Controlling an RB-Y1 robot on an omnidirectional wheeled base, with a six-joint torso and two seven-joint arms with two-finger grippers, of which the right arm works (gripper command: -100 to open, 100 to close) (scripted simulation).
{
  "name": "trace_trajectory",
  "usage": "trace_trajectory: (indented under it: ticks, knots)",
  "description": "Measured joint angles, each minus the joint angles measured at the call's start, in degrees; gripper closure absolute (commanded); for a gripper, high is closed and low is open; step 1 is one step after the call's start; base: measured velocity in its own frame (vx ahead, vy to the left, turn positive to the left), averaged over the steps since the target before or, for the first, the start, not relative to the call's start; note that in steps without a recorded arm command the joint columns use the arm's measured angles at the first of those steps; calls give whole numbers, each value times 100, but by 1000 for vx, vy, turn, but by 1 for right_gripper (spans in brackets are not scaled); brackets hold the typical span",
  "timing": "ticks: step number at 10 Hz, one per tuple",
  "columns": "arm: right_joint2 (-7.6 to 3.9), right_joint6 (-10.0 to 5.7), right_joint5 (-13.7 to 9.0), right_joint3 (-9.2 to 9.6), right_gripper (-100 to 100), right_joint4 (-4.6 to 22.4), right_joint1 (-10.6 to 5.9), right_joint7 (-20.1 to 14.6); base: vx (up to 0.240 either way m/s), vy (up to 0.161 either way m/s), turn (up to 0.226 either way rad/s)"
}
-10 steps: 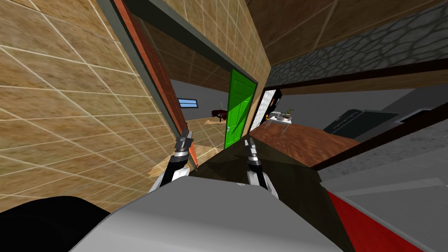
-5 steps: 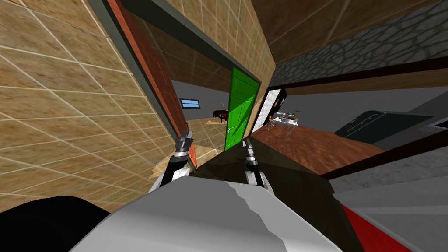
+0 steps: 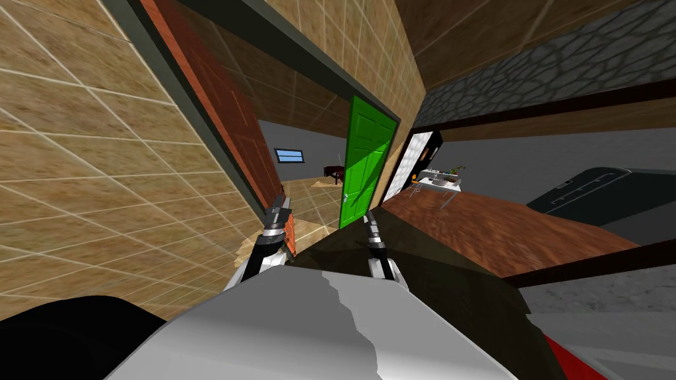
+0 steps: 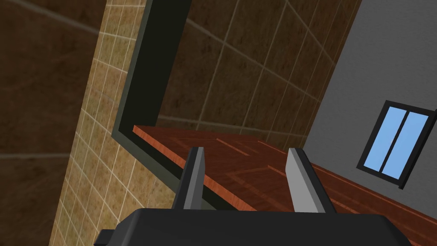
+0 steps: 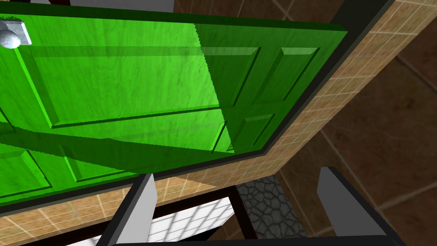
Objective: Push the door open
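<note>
Reddish-brown door (image 4: 256, 168), wood-grained with recessed rectangular panels, ajar in a dark grey frame (image 4: 145, 85) set in a tan tiled wall (image 4: 85, 171) — its face lies just beyond the left gripper (image 4: 246, 150), fingers apart; contact cannot be told. Right gripper (image 5: 237, 174), fingers likewise apart, faces a glossy green panelled door (image 5: 128, 85) with a round silver knob (image 5: 8, 39).
</note>
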Motion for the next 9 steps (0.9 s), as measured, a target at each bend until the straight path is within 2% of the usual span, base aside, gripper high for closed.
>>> trace_trajectory:
  ticks: [4,9]
  knots:
    - [-16,-47,17,55,-100,428,-138,7,87,-63,66]
    - [27,-117,53,139,-100,991,-330,47,83,-62,70]
